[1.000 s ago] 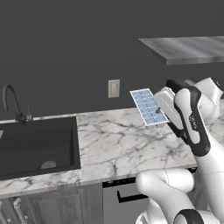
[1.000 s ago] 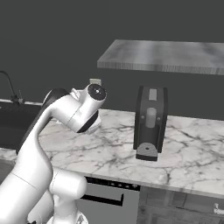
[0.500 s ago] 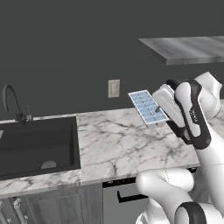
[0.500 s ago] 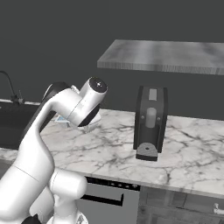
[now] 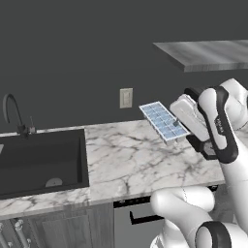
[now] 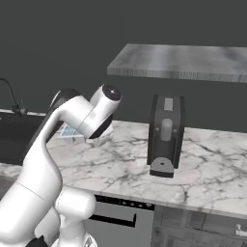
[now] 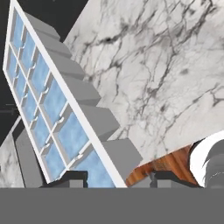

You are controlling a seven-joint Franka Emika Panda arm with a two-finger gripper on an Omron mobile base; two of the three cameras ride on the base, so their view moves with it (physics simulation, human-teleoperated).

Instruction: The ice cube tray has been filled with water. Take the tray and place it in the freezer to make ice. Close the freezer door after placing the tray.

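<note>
My gripper (image 5: 180, 134) is shut on the near end of the ice cube tray (image 5: 163, 121), a white grid tray held tilted in the air above the marble counter (image 5: 131, 160). In the hand view the tray (image 7: 57, 105) runs away from my gripper (image 7: 118, 179) toward the upper left, with a dark finger on each side of its end. Pale blue water (image 7: 72, 133) fills its cells. A corner of the tray (image 6: 70, 131) peeks out behind the arm in the right base view. The freezer is out of view.
A black sink (image 5: 38, 160) with a faucet (image 5: 12, 114) lies at the counter's left. A wall outlet (image 5: 126, 98) is behind the tray, and a grey shelf (image 5: 208, 53) hangs overhead. A dark coffee machine (image 6: 165, 135) stands on the counter to the right.
The arm's upper links have swung to the right in the right base view. The tray stays in the grip and has barely shifted over the counter.
</note>
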